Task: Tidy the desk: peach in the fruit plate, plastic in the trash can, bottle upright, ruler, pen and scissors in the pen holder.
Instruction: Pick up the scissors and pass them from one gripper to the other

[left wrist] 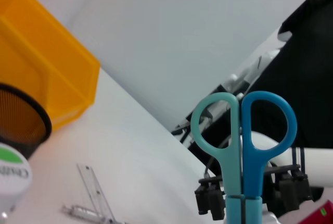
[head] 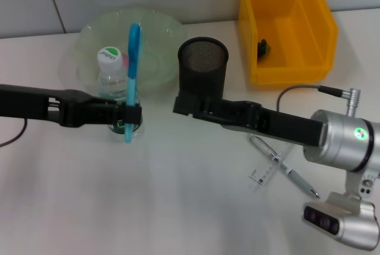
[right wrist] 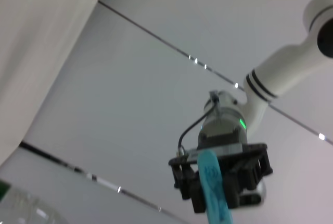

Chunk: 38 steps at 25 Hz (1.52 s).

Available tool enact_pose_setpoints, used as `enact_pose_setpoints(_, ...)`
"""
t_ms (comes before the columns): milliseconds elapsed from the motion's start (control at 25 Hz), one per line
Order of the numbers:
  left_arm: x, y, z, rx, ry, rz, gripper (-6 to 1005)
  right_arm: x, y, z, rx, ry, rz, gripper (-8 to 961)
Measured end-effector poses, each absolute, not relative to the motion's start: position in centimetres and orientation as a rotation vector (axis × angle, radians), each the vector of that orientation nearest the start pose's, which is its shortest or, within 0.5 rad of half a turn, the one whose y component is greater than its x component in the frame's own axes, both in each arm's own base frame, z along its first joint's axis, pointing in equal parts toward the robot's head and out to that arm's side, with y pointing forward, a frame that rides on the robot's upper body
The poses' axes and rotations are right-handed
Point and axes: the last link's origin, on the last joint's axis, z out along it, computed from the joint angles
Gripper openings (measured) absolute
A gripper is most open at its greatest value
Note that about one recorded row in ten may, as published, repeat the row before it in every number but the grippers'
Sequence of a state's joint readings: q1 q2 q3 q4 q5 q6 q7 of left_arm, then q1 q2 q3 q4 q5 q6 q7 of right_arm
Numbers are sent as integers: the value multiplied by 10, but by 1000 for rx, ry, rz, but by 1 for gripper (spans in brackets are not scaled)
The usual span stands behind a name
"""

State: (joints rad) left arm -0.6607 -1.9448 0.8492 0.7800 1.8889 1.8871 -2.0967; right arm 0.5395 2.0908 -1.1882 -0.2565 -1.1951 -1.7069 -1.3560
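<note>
Left arm reaches in level from the left, left hand (head: 132, 114) clamped on the blue scissors (head: 132, 77), held upright, handles up, just in front of the standing bottle (head: 112, 74). Right arm stretches across, right hand (head: 183, 104) at the black mesh pen holder (head: 203, 65); its jaws are part open. Pen (head: 284, 172) and ruler (head: 268, 169) lie on the tabletop (head: 148, 195).

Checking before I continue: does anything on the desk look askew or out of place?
Yes. The pen and clear ruler lie crossed on the table, not in the pen holder. The left gripper holds the scissors upright beside the bottle.
</note>
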Motion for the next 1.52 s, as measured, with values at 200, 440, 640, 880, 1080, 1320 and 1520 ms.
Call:
enact_pose_setpoints(200, -191, 341, 62, -2987, -1122, -818, 222, 224, 286, -41, -1192, -1706, 233, 606)
enact_pose_setpoints(440, -182, 343, 70, -2938, -936, -1014, 222, 239, 283, -38, -1277, -1534, 178, 605)
enact_pose_setpoints(640, -179, 343, 75, -2803, -705, -1238, 222, 247, 285, -28, -1366, -1321, 210, 605)
enact_pose_setpoints(880, -186, 346, 67, -2577, -477, -1362, 223, 248, 287, -18, -1469, -1042, 373, 605)
enact_pose_setpoints(1080, -195, 348, 58, -2487, -392, -1370, 223, 249, 290, -11, -1559, -783, 544, 604)
enact_pose_setpoints(1320, -200, 352, 40, -2428, -318, -1342, 223, 252, 296, -9, -1624, -506, 707, 600)
enact_pose_setpoints(1520, -201, 354, 30, -2405, -303, -1330, 223, 253, 297, -10, -1687, -339, 831, 595)
